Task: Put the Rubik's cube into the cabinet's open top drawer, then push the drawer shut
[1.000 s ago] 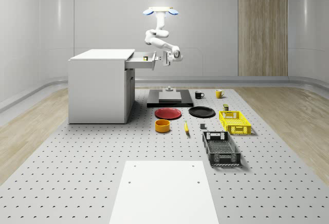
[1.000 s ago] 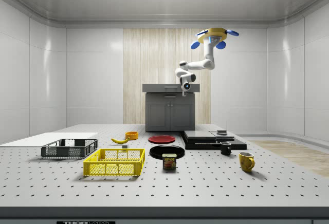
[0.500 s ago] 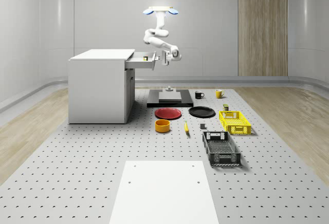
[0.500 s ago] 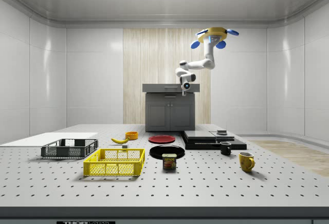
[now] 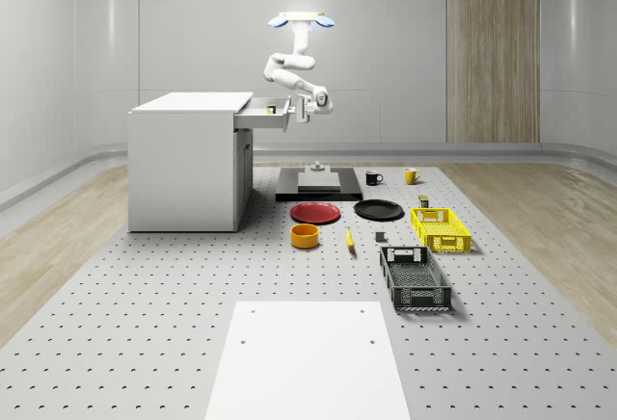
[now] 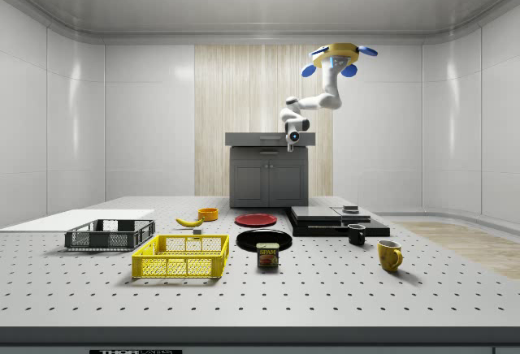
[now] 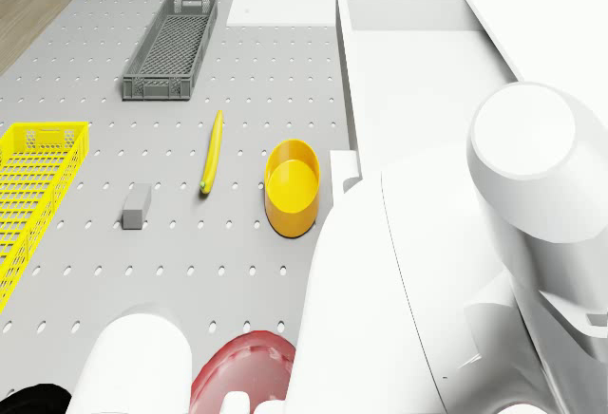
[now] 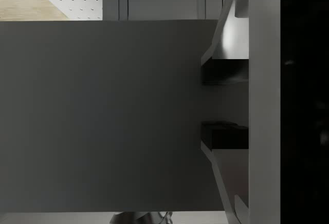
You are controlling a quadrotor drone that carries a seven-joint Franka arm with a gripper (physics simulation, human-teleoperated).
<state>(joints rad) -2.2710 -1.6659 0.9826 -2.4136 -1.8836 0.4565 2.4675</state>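
The white cabinet (image 5: 183, 165) has its top drawer (image 5: 267, 116) pulled out toward the whole-scene view's right. A small coloured Rubik's cube (image 5: 273, 108) lies inside the drawer. The drone (image 5: 302, 21) hovers above and just beyond the drawer's front. Its arm bends down so that the gripper (image 5: 298, 110) is at the drawer's front panel (image 8: 103, 116). In the wrist view the two dark fingertips (image 8: 223, 72) stand apart against that grey panel, holding nothing. From the side, the gripper (image 6: 294, 136) hangs in front of the cabinet (image 6: 268, 177).
On the floor beside the cabinet lie a red plate (image 5: 315, 212), a black plate (image 5: 378, 210), an orange bowl (image 5: 305, 236), a banana (image 5: 349, 239), a yellow crate (image 5: 440, 228) and a grey crate (image 5: 415, 277). A dark platform (image 5: 318, 184) and two mugs sit behind.
The gripper has moved toward the whole-scene view's left, up to the drawer front. The drone stays where it was, and the drawer has moved slightly in.
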